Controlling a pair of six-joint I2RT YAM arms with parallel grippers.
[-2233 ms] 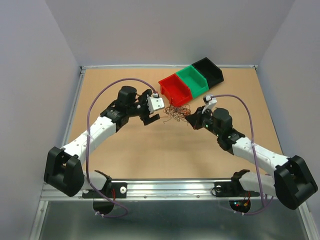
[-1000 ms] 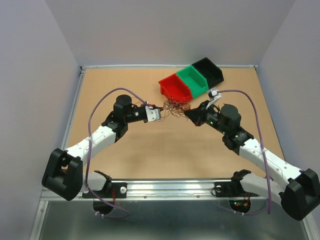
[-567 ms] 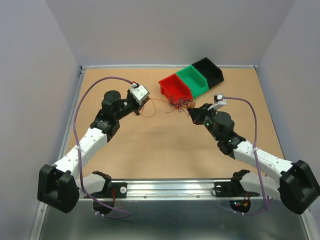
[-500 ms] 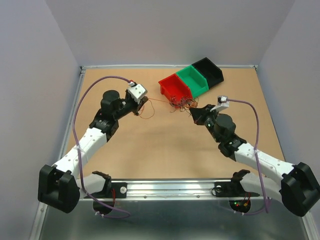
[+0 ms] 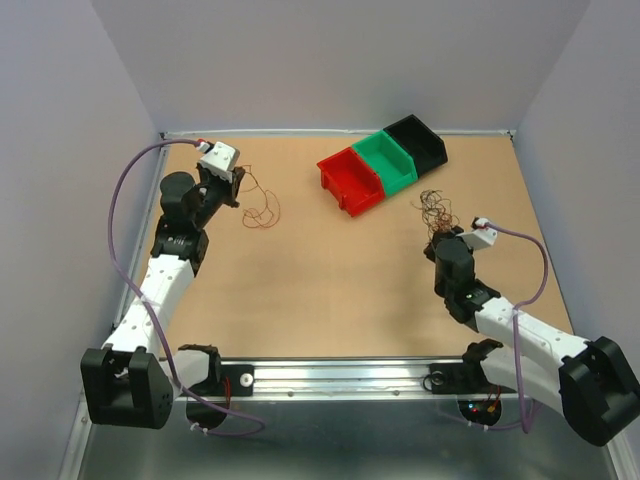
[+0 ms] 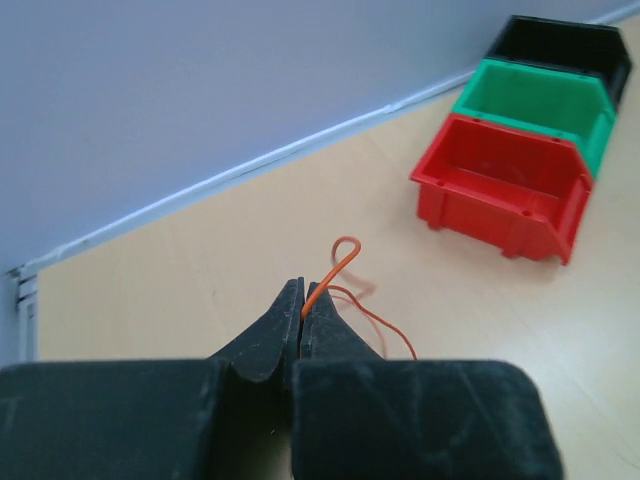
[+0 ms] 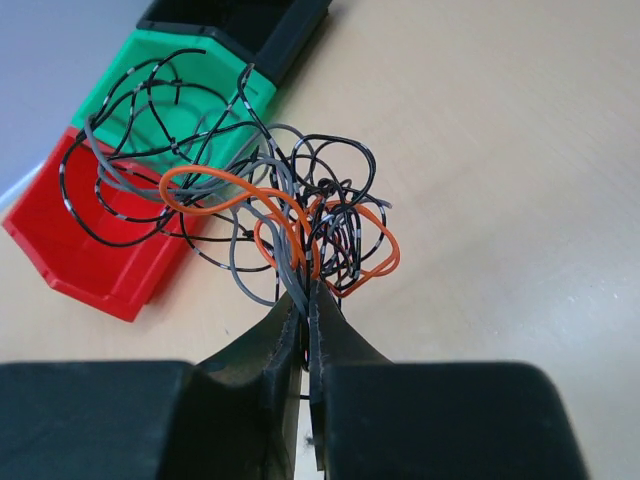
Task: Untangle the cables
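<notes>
The cables now form two lots. My left gripper [image 6: 303, 300] is shut on a single thin orange wire [image 6: 345, 250]. In the top view that wire [image 5: 263, 208] trails from the left gripper [image 5: 232, 186] down to the board just to its right. My right gripper [image 7: 306, 295] pinches the clump of black, grey and orange cables [image 7: 280, 200] at its base, with the jaws nearly together around the strands. From above, this clump [image 5: 435, 207] stands just beyond the right gripper [image 5: 439, 233], right of centre.
Red [image 5: 350, 181], green [image 5: 385, 161] and black [image 5: 416, 139] bins stand in a row at the back centre, between the two grippers. The left arm is close to the board's left edge [image 5: 152, 200]. Lilac cables loop along both arms.
The arms have drawn apart. The left one swung to the left, pulling one orange wire free of the clump. The right one carried the clump rightward, away from the red bin.
</notes>
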